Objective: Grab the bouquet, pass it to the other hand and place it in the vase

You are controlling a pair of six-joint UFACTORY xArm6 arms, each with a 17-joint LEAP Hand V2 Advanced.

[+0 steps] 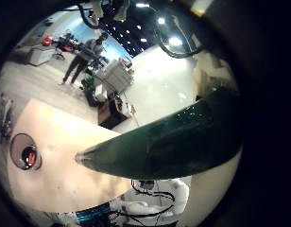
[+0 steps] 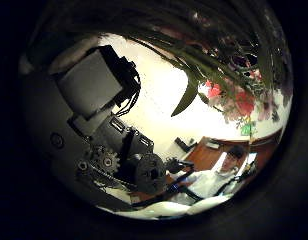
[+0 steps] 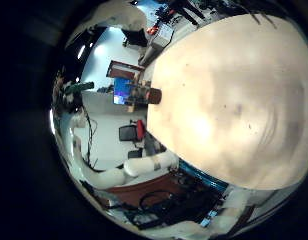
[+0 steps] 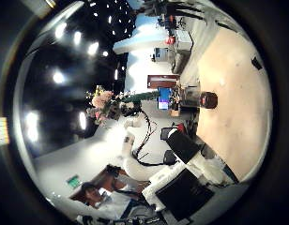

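The bouquet's stem bundle (image 1: 174, 137) crosses the left little finger side view very close to the palm. Its flowers (image 2: 234, 95) and leaves spread beside my left hand's fingers (image 2: 109, 115), which curl round the stems. In the right thumb side view the bouquet (image 4: 105, 101) is held high, off the table and away from the vase (image 4: 209, 99). The vase (image 1: 25, 151) stands upright near the table edge, and the right little finger side view also shows the vase (image 3: 152, 95). My right hand (image 4: 187, 178) shows only at that view's edge and holds nothing.
The table top (image 3: 229, 100) fills the right little finger side view, with the right palm over it. My right arm (image 1: 155, 197) is beyond the table's edge in the left little finger side view. Furniture and a cart (image 1: 112, 76) stand on the floor beyond the table.
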